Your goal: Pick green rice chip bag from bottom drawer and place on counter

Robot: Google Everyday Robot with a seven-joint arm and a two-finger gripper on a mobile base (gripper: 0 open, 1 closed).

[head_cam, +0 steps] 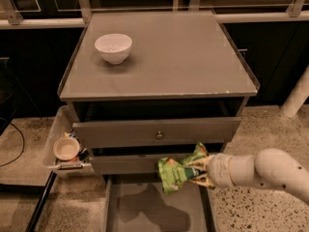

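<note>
The green rice chip bag (179,170) is held in the air above the open bottom drawer (145,207), in front of the middle drawer's face. My gripper (199,170) comes in from the right on a white arm and is shut on the bag's right end. The bag casts a shadow on the drawer's grey floor. The counter (178,57) is the flat grey top of the cabinet, well above the bag.
A white bowl (113,48) stands on the counter's back left. Two knobbed drawers (157,133) are slightly pulled out above the bottom one. A clear bin with a small bowl (66,148) stands at the cabinet's left. A white post (297,98) stands at the right on terrazzo floor.
</note>
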